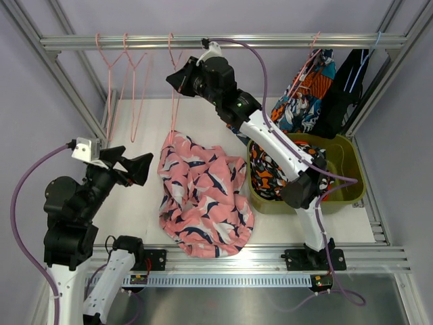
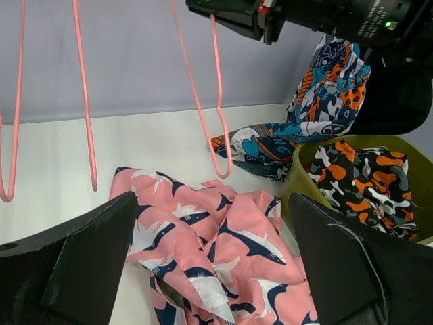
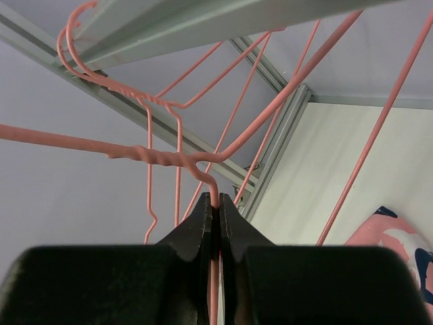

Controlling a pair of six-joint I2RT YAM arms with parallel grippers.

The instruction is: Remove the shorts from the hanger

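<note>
Now pink shorts lie heaped on table, off hanger. Hanger wire pinched by right gripper; left gripper spread wide, empty. Risk: hanger knocked off rail if tugged.

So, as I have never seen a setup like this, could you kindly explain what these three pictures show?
Two robot arms are bolted at the near edge of a white table. One picture looks down from above; the other two come from a camera on each wrist. The left end effector is open and empty above the pink shorts lying loose on the table. The right end effector is shut on a bare pink hanger hanging from the rail. Camouflage shorts sit in the olive bin. Teal printed shorts and black shorts hang at the right.
</note>
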